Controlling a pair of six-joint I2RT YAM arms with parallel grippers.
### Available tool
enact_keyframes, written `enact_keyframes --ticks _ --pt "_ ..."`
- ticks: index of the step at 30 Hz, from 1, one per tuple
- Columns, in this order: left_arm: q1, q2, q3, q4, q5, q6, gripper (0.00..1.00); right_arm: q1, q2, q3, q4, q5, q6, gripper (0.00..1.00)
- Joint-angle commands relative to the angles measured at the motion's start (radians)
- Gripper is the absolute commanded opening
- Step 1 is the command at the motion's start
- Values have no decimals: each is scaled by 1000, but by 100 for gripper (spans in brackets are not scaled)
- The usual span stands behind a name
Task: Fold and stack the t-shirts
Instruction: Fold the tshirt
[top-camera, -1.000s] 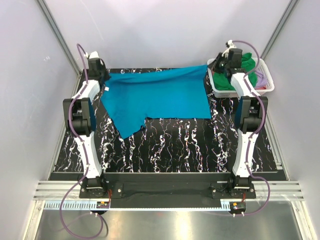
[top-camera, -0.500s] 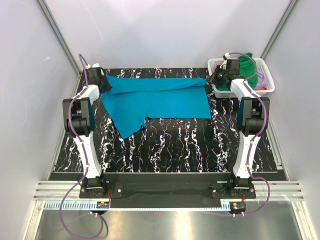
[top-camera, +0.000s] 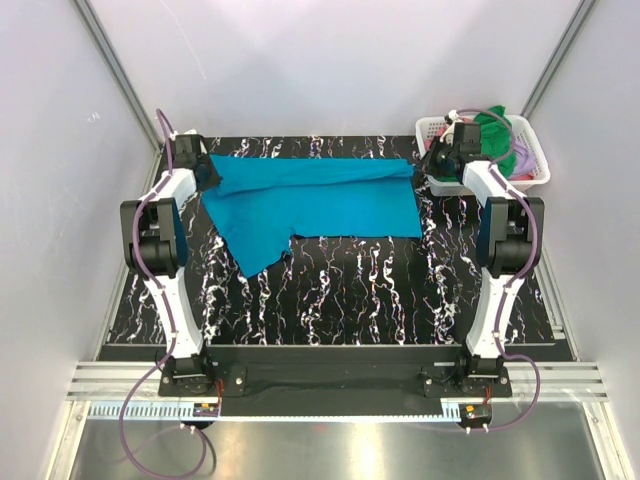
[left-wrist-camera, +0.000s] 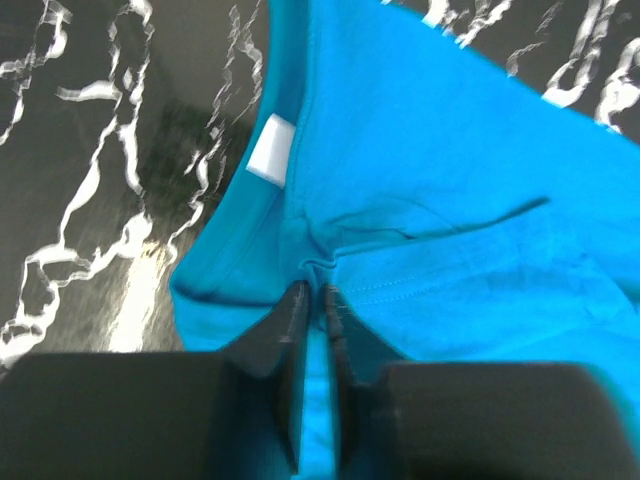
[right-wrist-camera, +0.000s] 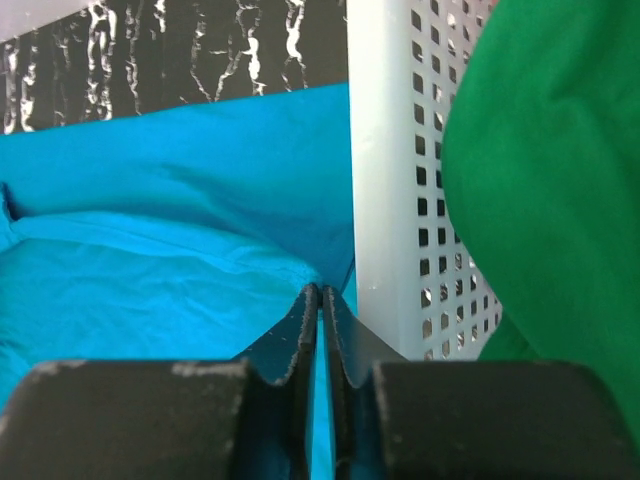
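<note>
**Teal shirt nipped at both far corners**

We see the left pincer all but closed, a pucker of teal caught at its tips, just below the neckband and its white label. The right pincer is the same: a bare slit with teal cloth in it, just beside the basket holding the green shirt. Between them the teal shirt lies spread across the far half of the table.
</note>
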Motion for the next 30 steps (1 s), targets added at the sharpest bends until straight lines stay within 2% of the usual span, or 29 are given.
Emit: enact_keyframes --ticks 1,5,6,8,14,17,20,23,25,30 --pt "10 -45 6 -42 -41 25 19 -9 -77 -39 -30 80 -56 14" --pt "10 -66 -2 -74 -54 24 25 -9 -121 -89 -24 113 -77 15" --pt "8 -76 -11 -73 -65 18 32 -9 -132 -99 -19 114 -79 16" --pt "10 -97 -10 -106 -114 18 39 -9 -161 -120 -20 119 -80 24" --pt "10 -170 -3 -185 -165 -8 42 3 -215 -103 -75 99 -67 25" --pt "-5 -210 -19 -252 -102 -64 42 54 -223 -76 -141 151 -67 23" --pt "-19 -243 -31 -362 -110 -105 43 118 -244 -80 -194 220 -45 18" --pt "-21 -310 -118 -401 -36 -195 43 186 -252 -94 -243 266 -13 14" --pt "-21 -335 -178 -421 19 -219 44 232 -253 -105 -263 298 -5 14" --pt "-33 -385 -301 -415 113 -255 54 235 -214 -111 -366 347 42 18"
